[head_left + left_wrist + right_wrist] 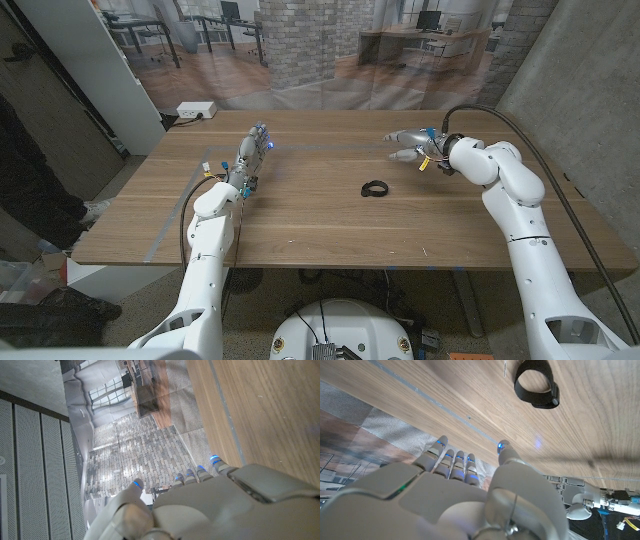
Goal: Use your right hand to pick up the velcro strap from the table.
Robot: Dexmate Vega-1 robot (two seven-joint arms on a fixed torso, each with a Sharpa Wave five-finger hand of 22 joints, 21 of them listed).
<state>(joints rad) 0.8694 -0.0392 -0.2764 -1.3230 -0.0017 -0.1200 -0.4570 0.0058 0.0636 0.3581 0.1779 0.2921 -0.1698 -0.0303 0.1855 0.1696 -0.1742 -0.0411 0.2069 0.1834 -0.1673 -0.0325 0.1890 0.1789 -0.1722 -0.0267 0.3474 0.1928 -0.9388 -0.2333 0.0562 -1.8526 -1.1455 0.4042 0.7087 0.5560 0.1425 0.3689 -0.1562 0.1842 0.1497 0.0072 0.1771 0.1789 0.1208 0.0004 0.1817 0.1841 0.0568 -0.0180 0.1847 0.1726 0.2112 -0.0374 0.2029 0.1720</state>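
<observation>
Both white arms rise from the near edge of the wooden table (300, 225), a plain plank top with light grain and a pale strip of tape running along its left side. Left hand (250, 152) stands on its edge near the far left part of the top, fingers straight and pointing at the far edge, holding nothing; the left wrist view shows its fingertips (197, 474) lit blue above the wood. Right hand (412, 146) hovers near the far right part of the table, fingers spread and reaching toward the left, also holding nothing. The velcro strap (375, 188), a small black loop, lies on bare wood right of the table's middle, nearer the camera than the right hand and apart from it; in the right wrist view it sits beyond the fingertips (504, 446). Wide open wood surrounds the strap on every side. Behind the far edge hangs a printed backdrop (330, 50) of a brick office. A white power strip (196, 110) lies on the table at the far left corner. No writing is readable.
</observation>
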